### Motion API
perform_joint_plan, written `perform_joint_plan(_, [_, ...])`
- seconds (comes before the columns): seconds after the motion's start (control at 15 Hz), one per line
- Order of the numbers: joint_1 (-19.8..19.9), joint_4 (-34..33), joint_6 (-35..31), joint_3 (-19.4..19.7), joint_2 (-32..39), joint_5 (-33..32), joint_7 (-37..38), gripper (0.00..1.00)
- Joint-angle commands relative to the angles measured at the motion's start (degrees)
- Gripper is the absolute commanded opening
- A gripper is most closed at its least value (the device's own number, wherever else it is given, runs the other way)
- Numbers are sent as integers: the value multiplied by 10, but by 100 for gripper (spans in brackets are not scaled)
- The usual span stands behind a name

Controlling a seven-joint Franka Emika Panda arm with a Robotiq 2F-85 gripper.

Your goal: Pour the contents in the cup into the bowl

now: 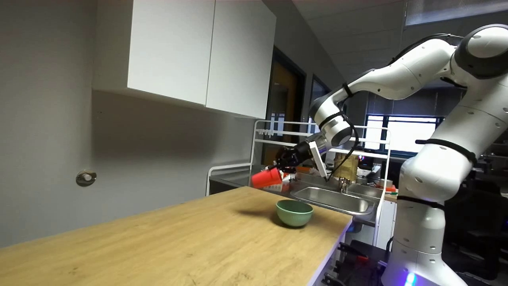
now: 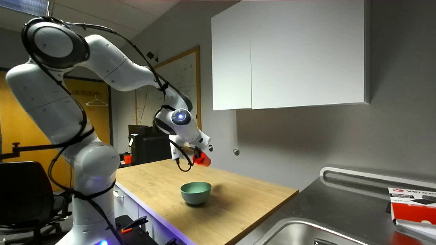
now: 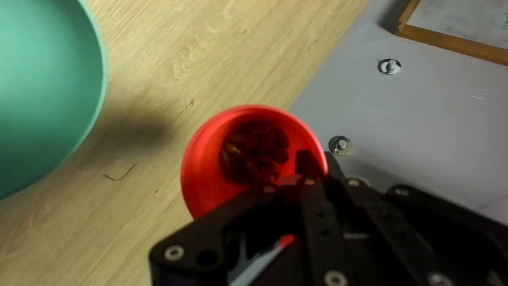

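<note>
The red cup point(image 1: 265, 178) is held in the air above the wooden table, tilted. It also shows in an exterior view point(image 2: 203, 160) and in the wrist view point(image 3: 206, 174), where several dark brownish pieces point(image 3: 254, 153) lie deep inside it. My gripper point(image 3: 320, 165) is shut on the cup's wall, with one finger inside the rim and one outside. The teal-green bowl point(image 1: 294, 216) stands upright on the table, below and beside the cup, apart from it. It also shows in an exterior view point(image 2: 196, 194). In the wrist view the bowl point(image 3: 43, 87) is cut off at the left; its visible inside is bare.
White wall cabinets point(image 1: 170, 47) hang above the table point(image 1: 190, 234). A grey wall point(image 2: 289, 149) runs along its back. A metal sink point(image 1: 333, 200) and a white rack point(image 1: 254, 149) stand beyond one table end. A red-and-white box point(image 2: 414, 209) lies on the dark counter.
</note>
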State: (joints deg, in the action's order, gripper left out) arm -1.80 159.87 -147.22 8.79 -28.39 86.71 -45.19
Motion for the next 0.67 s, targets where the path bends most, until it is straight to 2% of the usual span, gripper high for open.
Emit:
perform_joint_plan(0.0, [11, 0, 72, 59, 16, 40, -93, 4])
perform_joint_plan(0.07, [13, 1, 92, 74, 24, 42, -109, 4])
perform_joint_plan(0.13, [58, 1, 131, 50, 37, 50, -124, 4])
perform_joint_plan(0.6, [134, 2, 283, 58, 119, 79, -226, 4])
